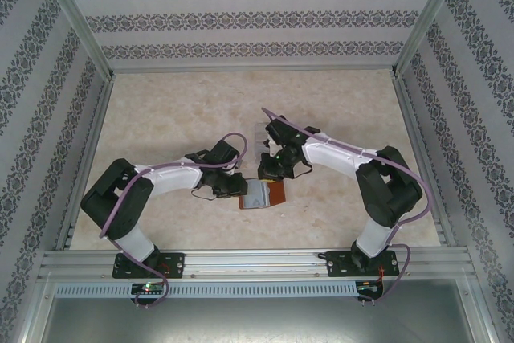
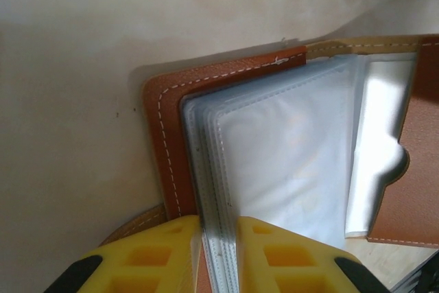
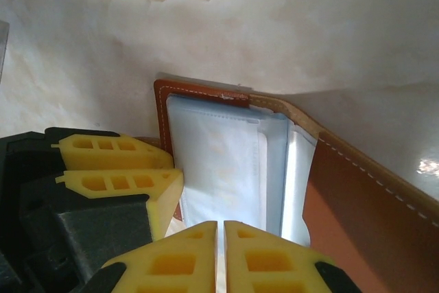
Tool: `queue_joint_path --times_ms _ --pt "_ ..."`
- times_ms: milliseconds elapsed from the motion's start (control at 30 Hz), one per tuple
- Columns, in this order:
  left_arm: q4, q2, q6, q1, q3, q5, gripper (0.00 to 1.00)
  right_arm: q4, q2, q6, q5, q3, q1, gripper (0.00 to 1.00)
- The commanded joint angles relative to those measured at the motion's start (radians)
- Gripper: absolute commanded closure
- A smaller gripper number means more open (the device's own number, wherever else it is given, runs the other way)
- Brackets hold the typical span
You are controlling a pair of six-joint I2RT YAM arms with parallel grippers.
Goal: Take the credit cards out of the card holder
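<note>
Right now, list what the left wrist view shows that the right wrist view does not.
Left wrist: the left gripper part open at the edge of the stack of clear sleeves, and a notched leather pocket on the far cover.
Right wrist: the right gripper, jaws almost together at the sleeves' near edge, with the left gripper's yellow fingers alongside.
Both: the open brown card holder, its white stitching, and the pale table.

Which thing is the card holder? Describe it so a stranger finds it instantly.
On the marbled table, look where the left pincer and right pincer meet. The card holder lies there, the only reddish-brown leather thing, with clear sleeves.
</note>
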Motion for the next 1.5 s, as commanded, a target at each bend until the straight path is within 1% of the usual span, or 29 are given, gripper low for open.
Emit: queue_joint_path --times_ms 0,267,433,700,967,1133,1267,1467 --pt "-0.023 -0.012 -0.026 0.000 -0.040 0.006 0.78 0.023 -0.017 0.034 0.020 -0.022 0.019 0.87" --pt "0.042 -0.027 -0.051 0.017 -0.065 0.042 0.78 0.041 0.021 0.061 0.023 -0.021 0.068 0.87" --pt "0.107 -0.035 -0.081 0.029 -0.101 0.067 0.82 0.059 0.048 0.077 0.024 -0.016 0.097 0.87" --pt "0.140 -0.039 -0.098 0.031 -0.123 0.073 0.86 0.074 0.089 0.085 0.016 0.004 0.128 0.88" --pt "0.148 -0.025 -0.100 0.031 -0.127 0.086 0.87 0.072 0.125 0.088 0.027 0.018 0.142 0.88" --pt "0.149 -0.018 -0.098 0.031 -0.130 0.091 0.87 0.042 0.139 0.077 0.062 0.023 0.145 0.82" --pt "0.153 -0.013 -0.101 0.031 -0.126 0.097 0.88 -0.012 0.142 0.057 0.112 0.041 0.150 0.79" --pt "0.148 -0.002 -0.098 0.031 -0.118 0.098 0.87 -0.082 0.137 0.037 0.178 0.070 0.158 0.71"
